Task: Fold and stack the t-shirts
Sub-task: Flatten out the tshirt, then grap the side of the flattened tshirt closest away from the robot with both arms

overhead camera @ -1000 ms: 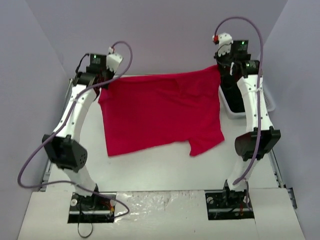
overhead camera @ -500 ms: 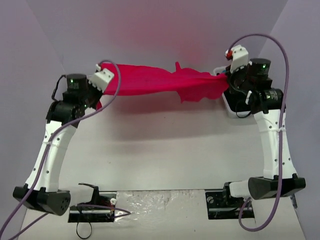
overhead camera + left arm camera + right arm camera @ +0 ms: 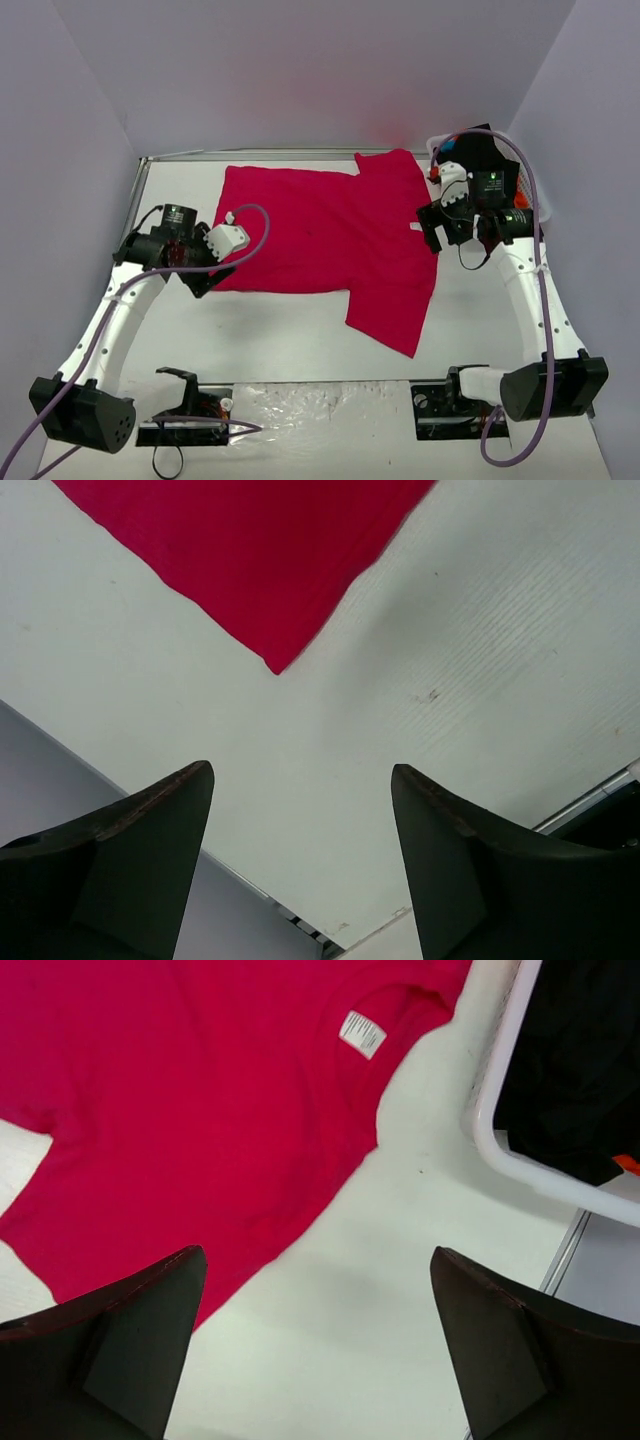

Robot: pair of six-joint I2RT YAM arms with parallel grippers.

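A crimson-red t-shirt [image 3: 320, 230] lies spread on the white table [image 3: 290, 335], one sleeve pointing toward the near edge. Its small white neck label [image 3: 362, 1033] shows in the right wrist view. My left gripper [image 3: 203, 278] hovers at the shirt's left near corner [image 3: 250, 560], open and empty [image 3: 300, 768]. My right gripper [image 3: 432, 232] hangs over the shirt's right edge by the collar, open with only bare table between its fingers [image 3: 318, 1251]. A black t-shirt [image 3: 580, 1070] sits in the basket, with a bit of orange cloth [image 3: 628, 1163] beside it.
A white plastic basket [image 3: 500, 1150] [image 3: 540, 205] stands at the far right of the table, just beyond my right gripper. Grey walls enclose the table on three sides. The table's left edge rail [image 3: 135, 200] runs close to my left arm.
Both grippers have opened and let go of the red t-shirt. It dropped from being stretched in the air to lying flat on the table. Both arms lowered and pulled back nearer.
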